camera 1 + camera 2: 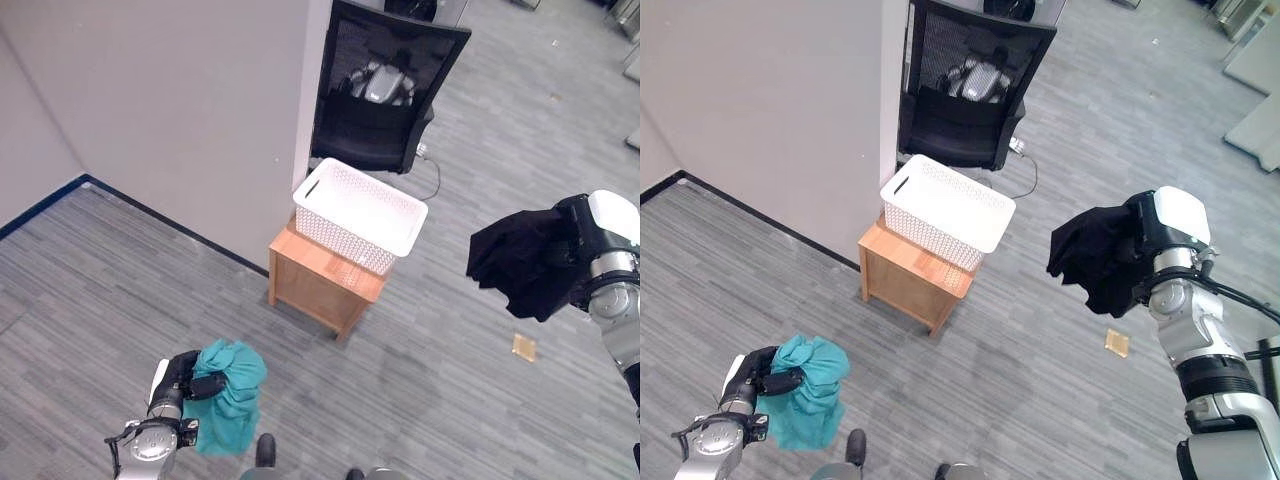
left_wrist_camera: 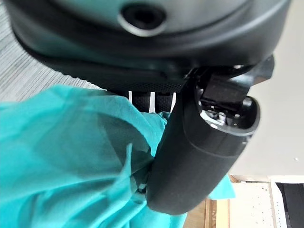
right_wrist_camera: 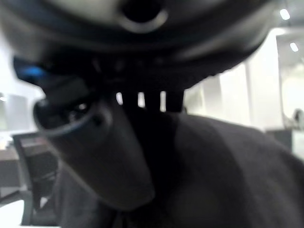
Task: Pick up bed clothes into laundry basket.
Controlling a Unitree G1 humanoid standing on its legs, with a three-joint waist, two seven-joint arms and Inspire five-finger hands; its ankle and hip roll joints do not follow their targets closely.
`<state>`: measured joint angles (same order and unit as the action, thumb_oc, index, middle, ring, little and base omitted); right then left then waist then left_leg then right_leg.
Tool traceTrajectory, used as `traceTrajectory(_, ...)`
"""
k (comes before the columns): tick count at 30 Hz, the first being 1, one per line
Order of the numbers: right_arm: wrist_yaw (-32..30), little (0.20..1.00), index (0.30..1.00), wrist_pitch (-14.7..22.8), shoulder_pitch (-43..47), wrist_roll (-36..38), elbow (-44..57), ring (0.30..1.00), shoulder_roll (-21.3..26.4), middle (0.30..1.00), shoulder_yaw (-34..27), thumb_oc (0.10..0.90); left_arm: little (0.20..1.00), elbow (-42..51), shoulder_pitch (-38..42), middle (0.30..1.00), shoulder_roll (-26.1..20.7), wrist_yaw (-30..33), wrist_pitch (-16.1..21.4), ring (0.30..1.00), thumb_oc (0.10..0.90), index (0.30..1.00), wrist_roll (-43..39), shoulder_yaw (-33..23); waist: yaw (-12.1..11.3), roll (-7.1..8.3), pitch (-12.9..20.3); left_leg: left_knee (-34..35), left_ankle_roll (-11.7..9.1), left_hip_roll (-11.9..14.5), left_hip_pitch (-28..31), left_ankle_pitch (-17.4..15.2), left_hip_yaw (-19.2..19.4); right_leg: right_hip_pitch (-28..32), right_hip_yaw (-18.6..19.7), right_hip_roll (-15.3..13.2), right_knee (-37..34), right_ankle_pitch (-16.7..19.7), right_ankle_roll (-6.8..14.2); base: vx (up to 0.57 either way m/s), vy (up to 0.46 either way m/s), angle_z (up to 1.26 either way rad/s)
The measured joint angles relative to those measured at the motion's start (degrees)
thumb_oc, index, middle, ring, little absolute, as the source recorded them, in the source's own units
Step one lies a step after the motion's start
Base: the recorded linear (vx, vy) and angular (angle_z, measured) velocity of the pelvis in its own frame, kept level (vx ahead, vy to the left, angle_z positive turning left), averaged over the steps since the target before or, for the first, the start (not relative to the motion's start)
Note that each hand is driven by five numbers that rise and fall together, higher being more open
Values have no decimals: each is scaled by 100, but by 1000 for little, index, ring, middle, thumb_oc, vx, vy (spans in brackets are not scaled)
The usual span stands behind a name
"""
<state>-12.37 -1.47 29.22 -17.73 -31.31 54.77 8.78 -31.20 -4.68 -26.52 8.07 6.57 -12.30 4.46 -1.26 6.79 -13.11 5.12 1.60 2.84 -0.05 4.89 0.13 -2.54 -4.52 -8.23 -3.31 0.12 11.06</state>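
A white perforated laundry basket (image 1: pixel 360 215) stands on a small wooden table (image 1: pixel 318 282) beside the wall corner. My left hand (image 1: pixel 180 377) is low at the front left, shut on a bunched teal cloth (image 1: pixel 232 398) that hangs from it above the floor; its thumb (image 2: pixel 199 156) presses into the teal cloth (image 2: pixel 66 161). My right hand (image 1: pixel 1148 250) is raised at the right, level with the basket and well to its right, shut on a black garment (image 1: pixel 1095 255) that droops from it. The black garment (image 3: pixel 213 175) shows behind the thumb in the right wrist view.
A black mesh office chair (image 1: pixel 380 90) stands behind the basket, against the grey wall (image 1: pixel 170 110). A small tan scrap (image 1: pixel 523 347) lies on the grey plank floor to the right of the table. Open floor lies between my hands and the table.
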Motion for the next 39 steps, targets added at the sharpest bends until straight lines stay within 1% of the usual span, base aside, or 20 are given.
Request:
traceTrajectory(1, -3, 300, 300, 14, 23, 1, 100, 300, -3, 300, 5, 400, 300, 5, 28, 300, 13, -11, -2, 300, 400, 300, 0, 5, 65, -7, -16, -1, 26, 4, 15, 26, -152, -75, 82, 5, -261, 214, 31, 197, -105, 88)
traceTrajectory(2, -7, 300, 300, 24, 174, 8, 172, 300, 12, 300, 194, 400, 300, 18, 40, 300, 6, -16, -1, 300, 400, 300, 0, 8, 80, -46, -60, 6, -55, -49, 124, -31, -347, -112, 139, -12, -262, 570, 25, 150, -109, 82)
traceTrajectory(3, -10, 300, 300, 21, 244, 15, 172, 300, 16, 300, 261, 400, 300, 32, 36, 300, -6, -15, 0, 300, 400, 300, 2, 4, 75, -24, -54, 5, -71, -100, 173, -44, -372, -99, 114, -21, -259, 663, 19, 95, -106, 68)
traceTrajectory(4, -14, 300, 300, 44, 340, 31, 173, 300, 20, 300, 350, 400, 300, 76, 17, 300, -26, 4, 7, 300, 400, 300, 2, -22, 21, 55, -33, 5, -97, -198, 239, -77, -390, -64, 91, -68, -258, 754, -54, 92, -96, 44)
traceTrajectory(5, -36, 300, 300, 91, 442, 56, 177, 300, 20, 300, 471, 400, 300, 112, -26, 300, -90, 17, 42, 300, 400, 300, 1, -66, -72, 199, 0, 5, -192, -341, 294, -138, -444, 48, 85, -129, -257, 877, -201, 93, -85, 40)
traceTrajectory(6, -38, 300, 300, 146, 642, 90, 175, 300, 33, 300, 670, 400, 300, 158, -154, 300, 45, 49, 64, 300, 400, 300, -12, -238, -188, 94, 20, 2, -381, -200, 295, -191, -449, 73, 49, 27, -237, 951, -438, 119, -84, 33)
traceTrajectory(7, -33, 300, 300, 165, 794, 103, 175, 300, 43, 300, 847, 400, 300, 291, -343, 300, 40, 41, 64, 300, 400, 300, -11, -268, -271, 1, 21, 2, -471, 28, 268, -229, -448, 60, -5, 252, -210, 908, -495, 86, -84, 14)
traceTrajectory(8, -30, 300, 300, 173, 799, 111, 175, 300, 43, 300, 868, 400, 300, 290, -374, 300, 42, 27, 63, 300, 400, 300, -9, -248, -305, -18, 20, 2, -519, 127, 260, -247, -445, 62, -24, 334, -211, 908, -496, 67, -82, 9)
traceTrajectory(10, -27, 300, 300, 183, 827, 124, 129, 300, 49, 300, 891, 400, 300, 258, -388, 300, 52, 3, 63, 300, 400, 300, -6, -209, -318, -16, 18, 0, -610, 270, 228, -266, -470, 68, -195, 464, -211, 907, -498, 38, -77, 17)
traceTrajectory(11, -28, 300, 300, 171, 910, 168, 11, 300, 60, 300, 890, 400, 300, 235, -363, 300, 92, 4, 62, 300, 400, 300, -5, -200, -278, 4, 9, -1, -642, 321, 197, -280, -555, 82, -300, 510, -212, 906, -498, 39, -65, 28)
traceTrajectory(16, -30, 300, 300, 103, 1413, 335, -237, 300, 97, 300, 1020, 400, 300, 209, -271, 300, 79, 9, 62, 300, 400, 300, -7, -123, -282, 18, 8, -1, -654, 308, 140, -287, -690, 96, -402, 492, -215, 903, -503, 41, -61, 16)
traceTrajectory(17, -38, 300, 300, 145, 1636, 384, -364, 300, 95, 300, 1202, 400, 300, 209, -255, 300, 44, 6, 63, 300, 400, 300, -9, -113, -316, 15, 6, -1, -677, 309, 113, -272, -720, 89, -474, 490, -216, 903, -504, -21, -31, 13)
traceTrajectory(19, -35, 300, 300, 190, 2001, 519, -618, 300, 92, 300, 1456, 400, 300, 203, -190, 300, -4, 6, 65, 300, 400, 300, -18, -72, -378, 12, 1, 0, -704, 303, 28, -255, -731, 32, -476, 482, -216, 894, -512, -13, -11, 4)
traceTrajectory(21, -39, 300, 300, 213, 2555, 653, -989, 300, 95, 300, 1774, 400, 300, 200, -94, 300, -54, 11, 70, 300, 400, 300, -80, -35, -450, 29, -3, -1, -767, 282, -165, -207, -774, -158, -493, 461, -217, 869, -550, -16, -17, 10)
traceTrajectory(23, -38, 300, 300, 217, 2826, 738, -1150, 300, 96, 300, 1886, 400, 300, 200, -39, 300, -93, 15, 71, 300, 400, 300, -119, -3, -484, 37, -10, -1, -810, 272, -338, -153, -851, -288, -522, 453, -215, 834, -604, -29, -28, 20)
traceTrajectory(25, -41, 300, 300, 259, 3022, 803, -1302, 300, 96, 300, 2007, 400, 300, 165, -41, 300, -94, 23, 73, 300, 400, 300, -123, -2, -517, 31, -15, -2, -836, 294, -528, -97, -924, -437, -596, 475, -216, 834, -606, -24, -27, 18)
traceTrajectory(27, -52, 300, 300, 278, 3064, 821, -1376, 300, 96, 300, 2026, 400, 300, -40, 40, 300, -91, 23, 98, 300, 400, 300, -125, 37, -567, 26, -74, -2, -879, 309, -675, -54, -999, -547, -621, 488, -215, 833, -606, -3, -20, 15)
traceTrajectory(30, -52, 300, 300, 354, 3085, 854, -1635, 300, 97, 300, 2068, 400, 300, -68, 35, 300, -96, 27, 101, 300, 400, 300, -151, 69, -627, 13, -134, -9, -888, 310, -809, -28, -1032, -658, -641, 488, -216, 834, -607, -11, -9, 9)
traceTrajectory(35, -53, 300, 300, 352, 3137, 985, -2108, 300, 96, 300, 2071, 400, 300, -178, 131, 300, -100, 38, 136, 300, 400, 300, -243, 181, -638, -133, -388, -95, -887, 279, -1126, -11, -1152, -880, -770, 469, -214, 859, -639, 0, -7, 10)
traceTrajectory(39, -51, 300, 300, 347, 3189, 1019, -2451, 300, 97, 300, 2103, 400, 300, -261, 282, 300, -92, 60, 193, 300, 400, 300, -358, 229, -647, -172, -442, -106, -890, 290, -1367, -3, -1152, -1106, -765, 483, -212, 894, -685, 0, 0, 0)
